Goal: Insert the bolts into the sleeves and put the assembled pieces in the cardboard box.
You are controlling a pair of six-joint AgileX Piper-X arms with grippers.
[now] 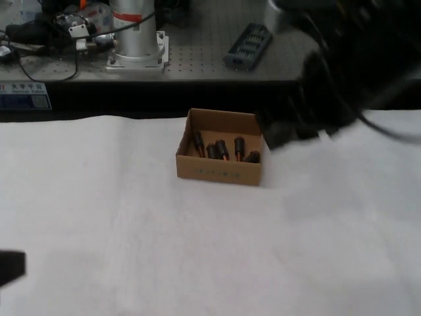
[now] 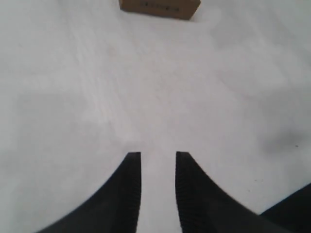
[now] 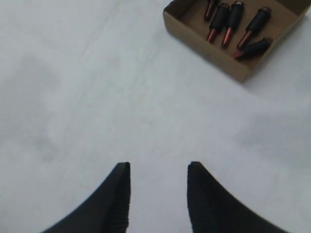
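White cloth between jaws and box

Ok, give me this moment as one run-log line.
left gripper: open, empty | right gripper: open, empty | cardboard box: five assembled pieces inside

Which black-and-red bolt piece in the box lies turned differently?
The rightmost black-sleeved red bolt in the brown cardboard box; the other four lie nearly parallel.

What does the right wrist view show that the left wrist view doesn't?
Right wrist view: the inside of the small brown cardboard box, holding five black-sleeved, copper-tipped assembled pieces. Left wrist view: the box's outer side wall instead. Both: the white cloth and an open black two-fingered gripper up close, the left gripper and right gripper respectively.
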